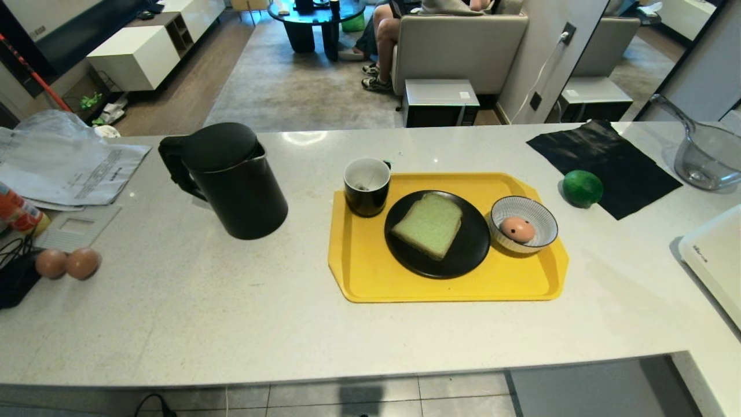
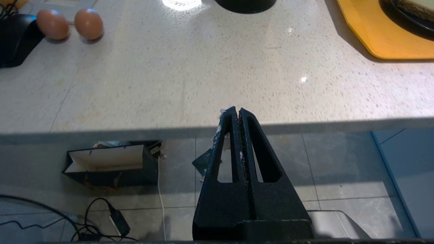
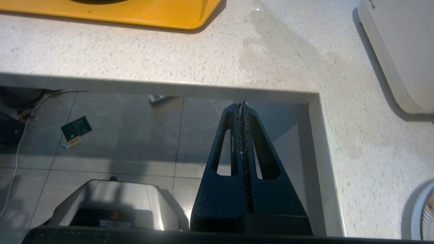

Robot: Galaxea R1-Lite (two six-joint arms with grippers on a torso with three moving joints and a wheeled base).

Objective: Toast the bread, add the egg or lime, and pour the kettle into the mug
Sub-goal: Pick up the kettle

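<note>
Bread is the first thing to fetch, and the coming move turns on which gripper lies nearer to it. Going left to right along the counter: two plain eggs sit at the left edge; the kettle stands upright left of centre, handle toward the far left, well apart from the tray. On the tray the mug fills the far left corner, the plate sits in the middle with the bread flat on it, one corner toward the mug, and a striped bowl at the right holds the spotted egg. The lime rests off the tray, toward the far right, at the edge of a black cloth. A white appliance lies at the right edge; I judge it the toaster, though its slots do not show.

Neither arm appears from the head. The left gripper hangs at the near edge, fingers pressed together and empty, tray off to its right. The right gripper hovers just short of the near edge, likewise closed on nothing, tray's near right corner ahead to its left, appliance close on its right. I judge the right arm better placed: the bread lies forward and slightly left of it, with the appliance on its side.
</note>
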